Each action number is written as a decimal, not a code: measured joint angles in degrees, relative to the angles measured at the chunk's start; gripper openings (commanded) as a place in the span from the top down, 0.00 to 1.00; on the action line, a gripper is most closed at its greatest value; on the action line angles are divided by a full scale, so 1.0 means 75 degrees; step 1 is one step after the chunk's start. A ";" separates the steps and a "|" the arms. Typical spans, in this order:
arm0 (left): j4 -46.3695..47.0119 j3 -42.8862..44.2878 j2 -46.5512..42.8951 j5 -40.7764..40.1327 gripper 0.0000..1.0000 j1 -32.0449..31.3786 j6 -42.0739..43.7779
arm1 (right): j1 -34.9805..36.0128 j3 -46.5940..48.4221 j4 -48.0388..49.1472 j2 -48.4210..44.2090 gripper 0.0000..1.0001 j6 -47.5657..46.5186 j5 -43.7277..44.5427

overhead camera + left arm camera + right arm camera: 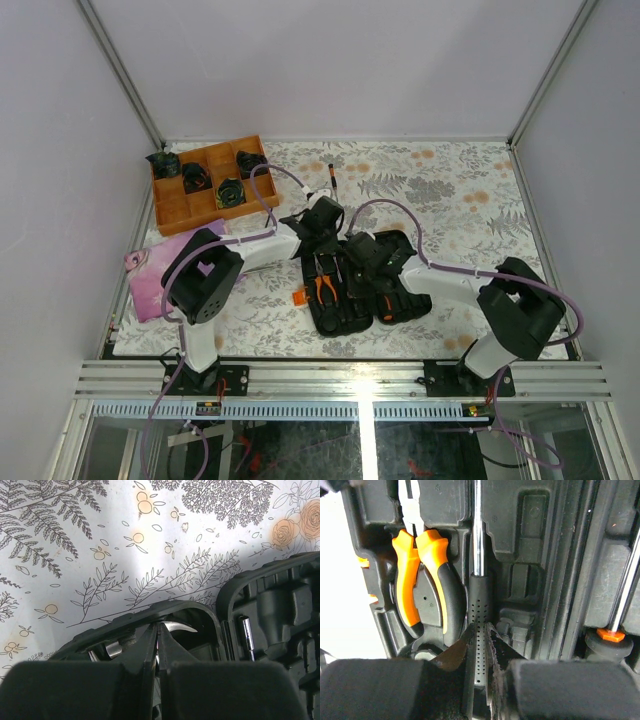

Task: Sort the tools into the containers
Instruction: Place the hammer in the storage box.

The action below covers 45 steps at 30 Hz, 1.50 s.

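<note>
The left end effector (158, 627) is pressed together at the case's (240, 587) twelve o'clock rim. A black-gripped tool (479, 605), at three o'clock of the pliers (406, 580), is under the right end effector (480, 632).

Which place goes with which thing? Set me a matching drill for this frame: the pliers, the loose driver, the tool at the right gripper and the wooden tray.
Things
1. orange-handled pliers
2. thin black-and-orange driver
3. black dotted-grip tool with steel shaft
4. orange-brown wooden divided tray

Places
A. far left corner of the floral tablecloth
B. beneath the fingers of the right gripper
C. in a slot of the open black tool case, next to the steel-shafted tool
D. loose on the tablecloth, beyond the case

Pairs: 1-C, 2-D, 3-B, 4-A
</note>
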 measured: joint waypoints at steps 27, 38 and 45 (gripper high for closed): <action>-0.1000 -0.0475 -0.2602 -0.0662 0.60 0.0682 0.0583 | 0.0017 -0.1072 0.0871 -0.2780 0.56 -0.0592 0.0731; -0.1888 -0.1652 -0.3127 -0.1276 0.44 0.2326 0.0323 | 0.0017 -0.1454 0.0595 -0.3506 0.48 -0.0507 0.1480; -0.1894 -0.1652 -0.2527 -0.1268 0.44 0.2422 0.0335 | 0.0015 -0.1454 0.0393 -0.3509 0.47 -0.0708 0.1553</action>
